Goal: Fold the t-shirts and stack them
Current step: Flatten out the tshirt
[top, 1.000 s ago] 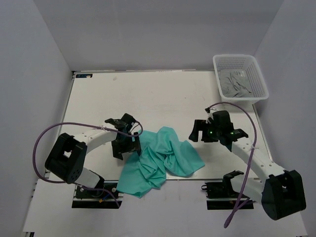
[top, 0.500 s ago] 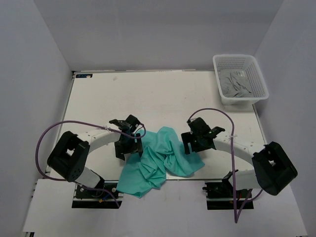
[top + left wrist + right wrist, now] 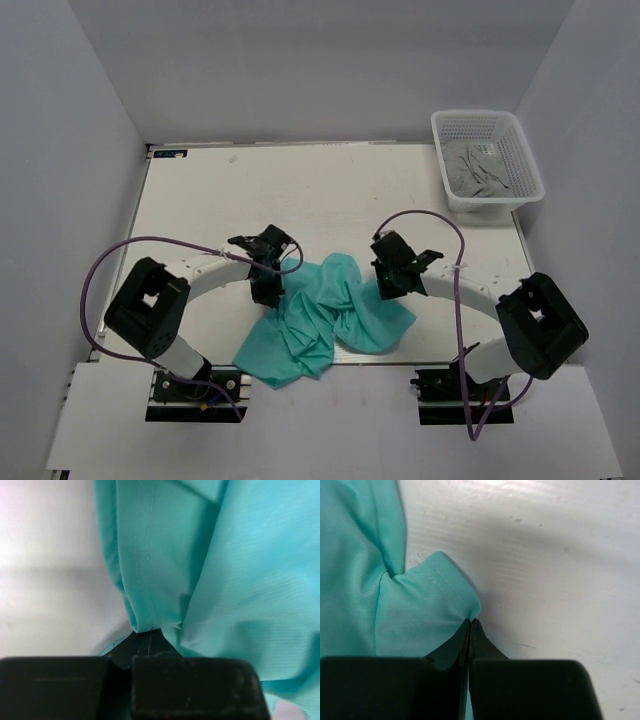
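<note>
A crumpled teal-green t-shirt point(image 3: 335, 315) lies on the white table near the front edge, between the two arms. My left gripper point(image 3: 268, 290) sits at the shirt's upper left edge, shut on a stitched fold of the cloth point(image 3: 145, 595). At the shirt's upper right edge my right gripper point(image 3: 388, 287) is shut on a hemmed corner point(image 3: 447, 597). In the right wrist view the two dark fingertips point(image 3: 479, 641) meet with the teal hem pinched between them.
A white mesh basket point(image 3: 487, 160) holding grey cloth point(image 3: 480, 170) stands at the back right corner. The white table point(image 3: 300, 190) stretches behind the shirt. Purple cables loop over both arms. Grey walls close in on the left, back and right.
Both grippers moved in to the shirt's upper edges and went from open to shut on the cloth. The shirt's left side has shifted slightly.
</note>
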